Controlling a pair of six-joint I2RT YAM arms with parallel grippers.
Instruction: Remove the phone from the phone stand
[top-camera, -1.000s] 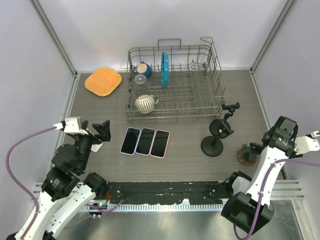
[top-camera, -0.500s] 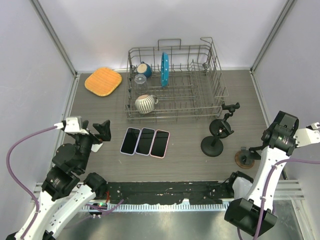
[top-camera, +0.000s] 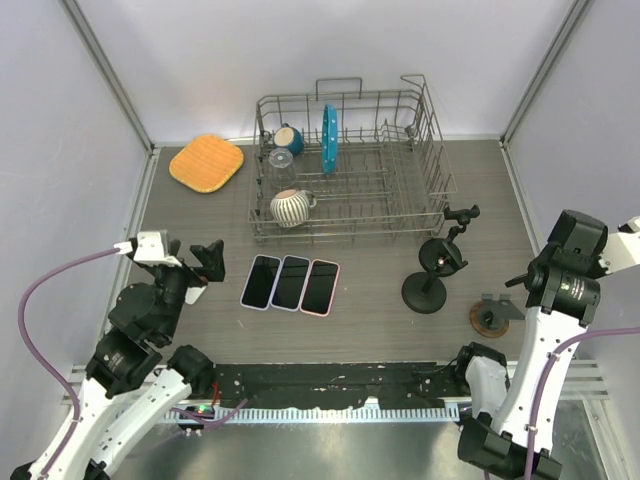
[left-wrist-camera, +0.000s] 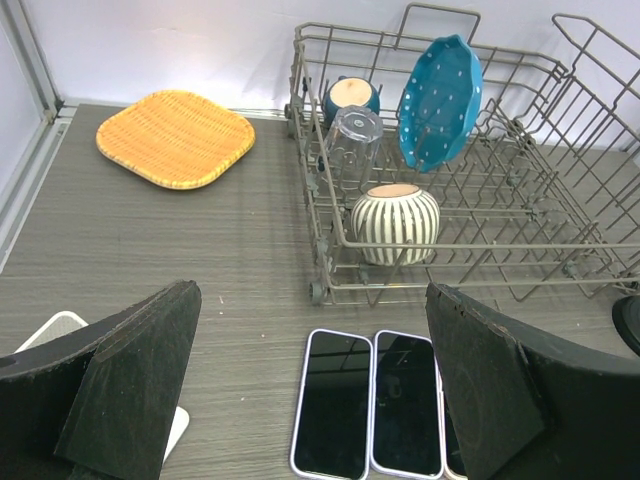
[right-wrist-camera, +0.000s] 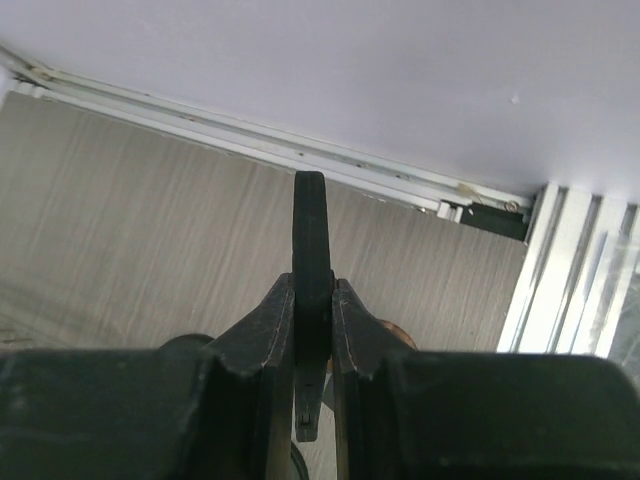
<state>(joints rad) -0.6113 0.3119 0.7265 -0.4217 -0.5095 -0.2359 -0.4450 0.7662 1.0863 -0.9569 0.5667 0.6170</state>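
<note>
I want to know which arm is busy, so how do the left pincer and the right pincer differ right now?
The left pincer stands wide open with nothing between its fingers; the right pincer is shut on a thin dark slab seen edge-on. The left pincer faces three phones lying flat on the table; the right pincer faces bare table by the wall. Both have black fingers.
</note>
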